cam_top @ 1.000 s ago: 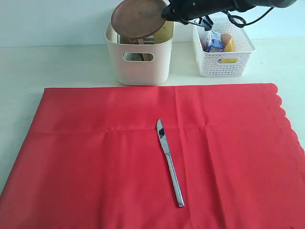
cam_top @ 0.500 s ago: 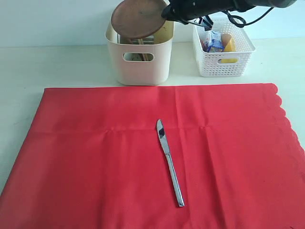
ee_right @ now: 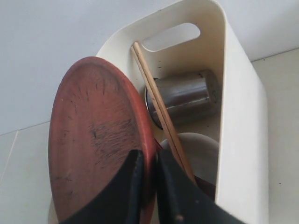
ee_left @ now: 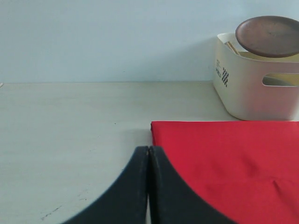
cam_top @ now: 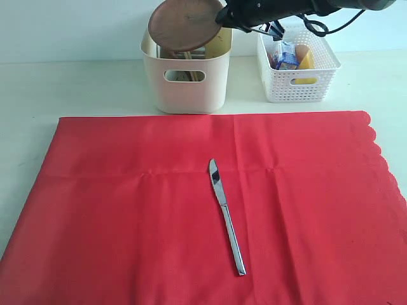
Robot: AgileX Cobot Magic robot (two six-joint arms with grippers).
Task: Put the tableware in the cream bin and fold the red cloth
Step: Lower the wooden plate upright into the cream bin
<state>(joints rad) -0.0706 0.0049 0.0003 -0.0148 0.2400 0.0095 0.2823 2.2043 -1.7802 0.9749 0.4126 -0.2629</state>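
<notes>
My right gripper (cam_top: 224,17) (ee_right: 148,161) is shut on the rim of the round brown plate (cam_top: 184,24) (ee_right: 96,140), holding it tilted over the cream bin (cam_top: 184,79) (ee_right: 238,140). Inside the bin lie a steel cup (ee_right: 184,95), wooden chopsticks (ee_right: 161,109) and a pale bowl (ee_right: 201,154). The red cloth (cam_top: 203,210) (ee_left: 229,163) lies spread flat, with a silver knife (cam_top: 226,216) in its middle. My left gripper (ee_left: 148,150) is shut and empty, high over the table by a cloth corner. The plate (ee_left: 268,36) and bin (ee_left: 254,86) also show far off in the left wrist view.
A white lattice basket (cam_top: 299,67) holding food items stands to the right of the cream bin. The cloth's scalloped edge (cam_top: 385,159) runs along the right side. Pale tabletop (cam_top: 76,82) surrounds the cloth, with a wall behind.
</notes>
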